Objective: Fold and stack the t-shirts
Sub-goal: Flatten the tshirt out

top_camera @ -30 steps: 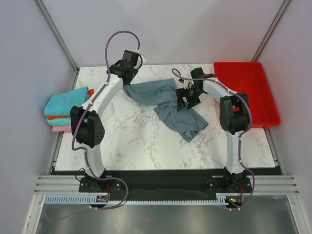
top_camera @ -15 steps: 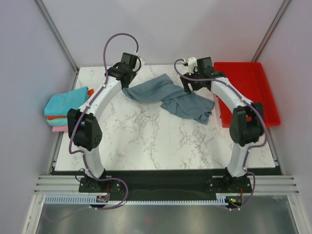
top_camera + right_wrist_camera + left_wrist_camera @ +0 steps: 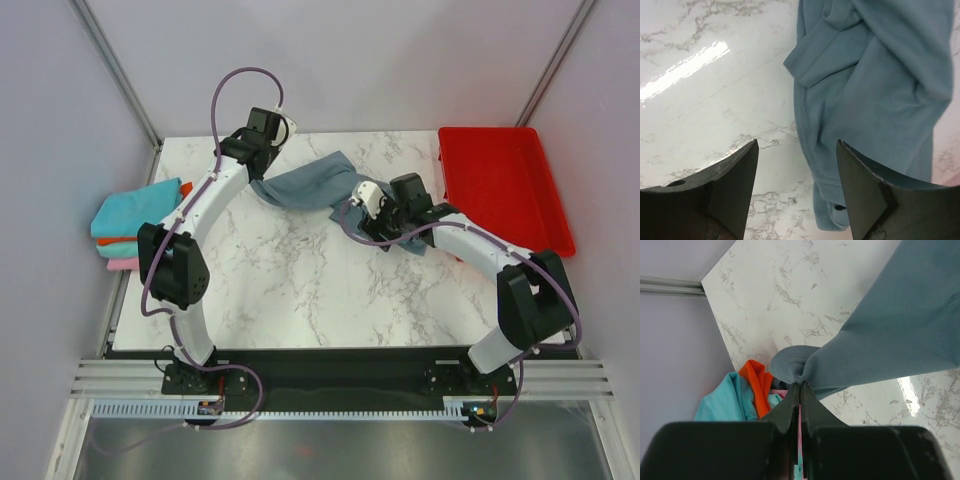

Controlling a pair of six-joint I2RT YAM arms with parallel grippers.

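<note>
The slate grey-blue t-shirt (image 3: pixel 308 186) lies crumpled across the back middle of the table. My left gripper (image 3: pixel 262 176) is shut on a bunched edge of it at its left end, seen pinched at the fingertips (image 3: pixel 801 385). My right gripper (image 3: pixel 372 226) hovers low over the shirt's right part, which its arm partly hides. In the right wrist view the right gripper (image 3: pixel 797 144) is open and holds nothing, with the shirt's (image 3: pixel 875 90) hem edge between and beyond the fingers. Folded teal (image 3: pixel 130 211), orange (image 3: pixel 112 241) and pink (image 3: pixel 125 264) t-shirts sit stacked at the table's left edge.
A red plastic tray (image 3: pixel 505 190) stands at the back right, close to the right arm. The marble table (image 3: pixel 300 290) shows bare in front of the shirt. Purple-grey walls close in on both sides.
My right gripper has risen a little, and its jaws have narrowed a little. The shirt's right part shifted. The left gripper stayed put.
</note>
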